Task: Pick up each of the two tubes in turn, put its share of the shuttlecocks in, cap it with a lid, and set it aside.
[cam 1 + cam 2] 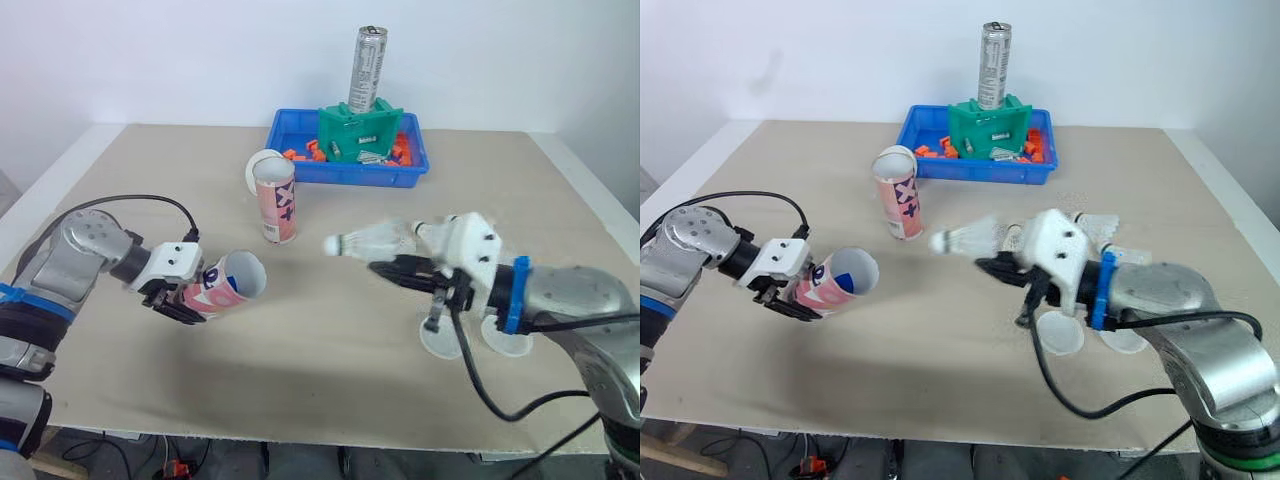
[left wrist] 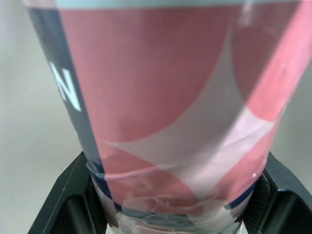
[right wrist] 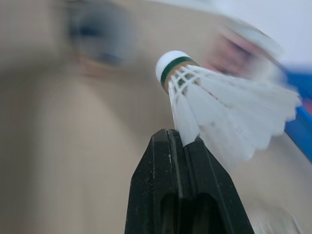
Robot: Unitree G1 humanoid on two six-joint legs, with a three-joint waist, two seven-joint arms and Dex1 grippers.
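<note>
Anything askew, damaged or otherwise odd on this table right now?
A white lid sits tilted at the upright tube's top, not seated flat; whether it rests on the rim or leans behind is unclear. The right gripper pinches the shuttlecock by its feathers, which may bend them. The left gripper's tilted tube looks deliberate.

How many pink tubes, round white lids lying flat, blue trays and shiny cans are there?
Pink tubes: 2, the held tube and the standing tube
White lids lying flat: 2, the left lid and the right lid
Blue trays: 1, the blue tray
Shiny cans: 1, the shiny can
Total: 6
</note>
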